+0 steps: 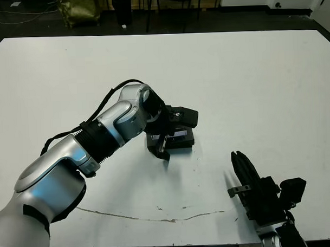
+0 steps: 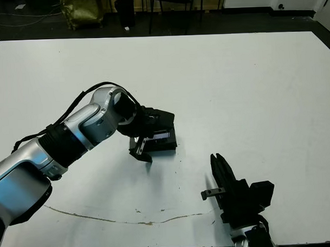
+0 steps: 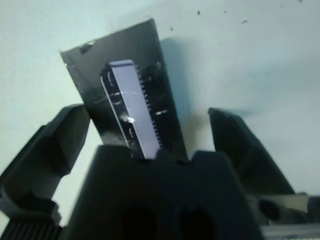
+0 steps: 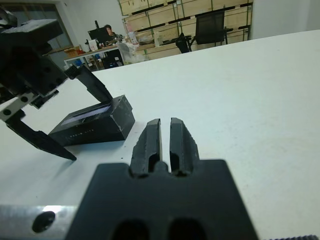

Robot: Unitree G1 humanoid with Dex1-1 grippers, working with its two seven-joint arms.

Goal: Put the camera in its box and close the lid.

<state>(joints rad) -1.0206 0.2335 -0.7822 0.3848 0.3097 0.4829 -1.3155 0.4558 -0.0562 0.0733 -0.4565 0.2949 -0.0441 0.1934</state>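
Observation:
The black box (image 1: 183, 142) lies at the table's middle. The lid (image 4: 86, 116) rests flat on top of it, its long bluish-white window (image 3: 131, 105) facing up. The camera is hidden. My left gripper (image 1: 176, 136) hangs open over the box, with one black finger (image 3: 47, 150) on each side of it, neither touching. My right gripper (image 1: 240, 163) is shut on nothing near the front right edge, a hand-width from the box. Its fingers (image 4: 150, 140) point toward the far edge, past the box's right side.
A thin brown streak (image 1: 152, 217) runs along the table near the front edge. Beyond the far edge are dark floor, chair legs (image 1: 172, 9) and an olive bag (image 1: 79, 10). A person (image 4: 107, 31) sits far back among shelves.

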